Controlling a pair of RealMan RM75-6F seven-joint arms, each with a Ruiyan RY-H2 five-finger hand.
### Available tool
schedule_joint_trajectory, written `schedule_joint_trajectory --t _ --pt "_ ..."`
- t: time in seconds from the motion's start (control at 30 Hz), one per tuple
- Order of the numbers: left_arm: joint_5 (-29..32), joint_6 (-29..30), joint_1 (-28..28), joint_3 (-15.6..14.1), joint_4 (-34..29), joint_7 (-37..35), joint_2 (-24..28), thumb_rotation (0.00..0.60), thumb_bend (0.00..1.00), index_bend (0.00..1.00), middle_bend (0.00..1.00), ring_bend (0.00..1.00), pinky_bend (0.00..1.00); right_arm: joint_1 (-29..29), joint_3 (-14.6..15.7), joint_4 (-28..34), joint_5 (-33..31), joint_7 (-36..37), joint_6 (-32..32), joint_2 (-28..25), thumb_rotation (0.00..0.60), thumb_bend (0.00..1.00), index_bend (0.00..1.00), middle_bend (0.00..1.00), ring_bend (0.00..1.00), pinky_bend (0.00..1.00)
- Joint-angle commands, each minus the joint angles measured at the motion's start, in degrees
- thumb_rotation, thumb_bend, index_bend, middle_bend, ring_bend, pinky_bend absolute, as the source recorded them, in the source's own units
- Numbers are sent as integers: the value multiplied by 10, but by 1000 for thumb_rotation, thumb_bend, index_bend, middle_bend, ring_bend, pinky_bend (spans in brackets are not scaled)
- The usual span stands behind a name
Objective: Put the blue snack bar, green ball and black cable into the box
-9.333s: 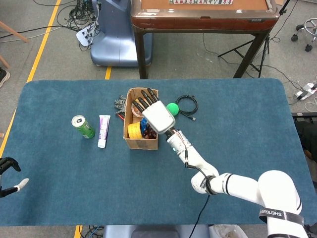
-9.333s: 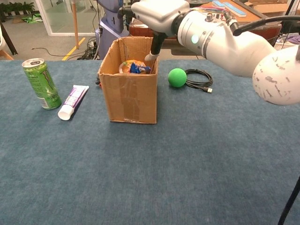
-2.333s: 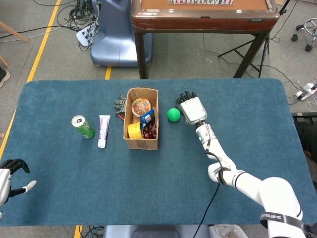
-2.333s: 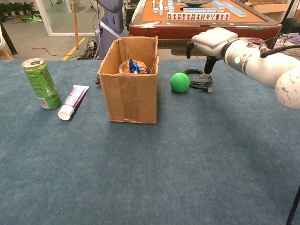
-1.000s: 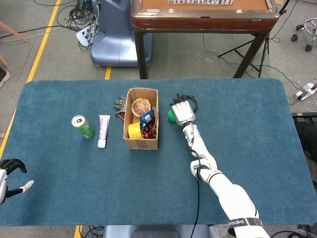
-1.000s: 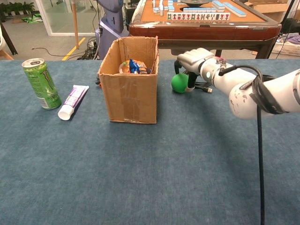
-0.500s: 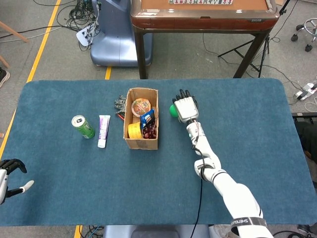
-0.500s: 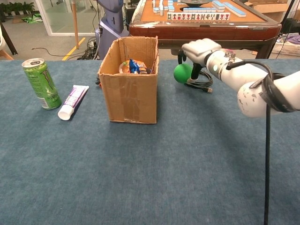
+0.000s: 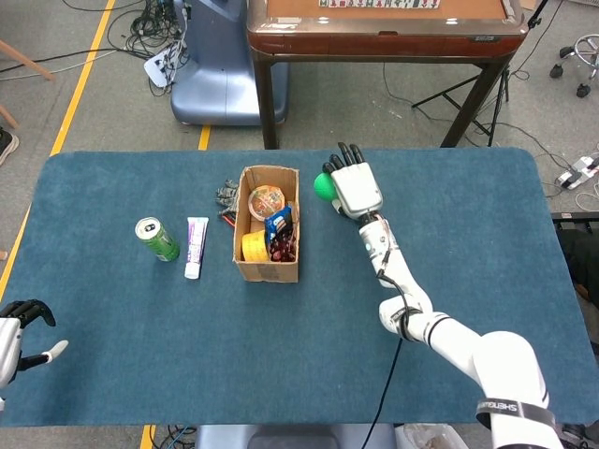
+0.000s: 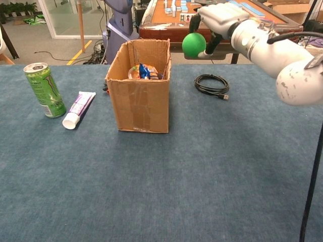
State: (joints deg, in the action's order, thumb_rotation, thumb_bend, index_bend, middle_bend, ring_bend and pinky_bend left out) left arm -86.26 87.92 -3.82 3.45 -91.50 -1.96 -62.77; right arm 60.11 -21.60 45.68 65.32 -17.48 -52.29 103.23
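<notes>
Lifted off the table now, the small green ball [image 10: 194, 44] sits gripped in my right hand [image 10: 218, 18], raised just right of the open brown cardboard box [image 10: 139, 101]; the coiled black cable [image 10: 212, 84] lies below.

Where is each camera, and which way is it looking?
Head view: high up, looking steeply down on the blue table; it shows the right hand holding the green ball, its arm, and the left hand at the near left edge.
Chest view: lower, but well above the table, looking forward and down across it at the box; only the right hand and arm show.
Both see the ball, box, green can and white tube.
</notes>
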Motion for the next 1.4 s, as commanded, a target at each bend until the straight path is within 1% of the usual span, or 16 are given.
schedule_joint_trajectory --t 0.03,0.1,0.2,0.3,0.4,0.5,0.57,0.6,0.63,0.7,0.77,0.87,1.0,1.2,1.3,1.4 --pt "-1 -1 -1 -1 0 2 -1 600 76 565 461 374 681 -23 -24 142 -21 -74 -47 -76 600 387 483 258 63 115" --pt "-2 -1 -1 -2 -1 3 -1 600 76 565 461 374 681 -25 -25 185 -25 -92 -56 -91 600 386 483 258 63 115" --pt "-3 2 0 -1 -2 1 -1 600 76 565 461 374 681 -24 -23 227 -23 -111 -66 -101 600 386 483 258 63 115" --pt "-4 6 2 -1 -3 -1 1 600 76 565 461 374 681 -20 -17 250 -21 -125 -69 -101 600 386 483 258 63 115" --pt "-4 8 3 0 -4 -3 2 600 76 565 461 374 681 -12 -10 255 -16 -132 -68 -94 600 380 483 258 63 115" --pt "-4 11 4 0 -6 -6 4 600 76 565 461 374 681 -4 -4 248 -17 -132 -62 -81 600 346 483 258 63 116" --pt "-4 12 5 0 -6 -8 5 600 76 565 461 374 681 1 -1 239 -17 -131 -56 -73 600 265 470 258 63 116" --pt "-5 14 5 1 -7 -9 6 600 76 565 461 374 681 4 1 232 -18 -129 -52 -68 600 191 439 258 63 116" --pt "-5 15 6 1 -8 -10 7 600 76 565 461 374 681 7 2 227 -18 -127 -49 -64 600 151 411 258 63 116" --pt "-6 17 6 1 -9 -12 8 600 77 565 461 374 681 12 3 214 -19 -122 -43 -54 600 44 305 258 63 115" --pt "-8 18 7 0 -9 -13 9 600 76 565 461 374 681 18 4 202 -19 -117 -38 -46 600 6 234 258 63 115" --pt "-9 20 8 0 -10 -16 11 600 76 565 461 374 681 24 4 189 -19 -110 -33 -37 600 0 155 258 63 116" --pt "-9 22 9 1 -10 -19 12 600 76 565 461 374 681 29 2 176 -21 -104 -31 -31 600 0 118 258 63 115" --pt "-11 23 9 0 -10 -18 13 600 76 565 461 374 681 20 4 163 -27 -118 -45 -40 600 0 117 258 63 116" --pt "-10 21 9 0 -9 -16 12 600 77 565 461 374 681 9 14 140 -25 -131 -56 -47 600 5 159 258 63 117" --pt "-8 19 8 1 -9 -13 10 600 76 565 461 374 681 -5 18 117 -34 -125 -53 -53 600 11 183 258 74 119"
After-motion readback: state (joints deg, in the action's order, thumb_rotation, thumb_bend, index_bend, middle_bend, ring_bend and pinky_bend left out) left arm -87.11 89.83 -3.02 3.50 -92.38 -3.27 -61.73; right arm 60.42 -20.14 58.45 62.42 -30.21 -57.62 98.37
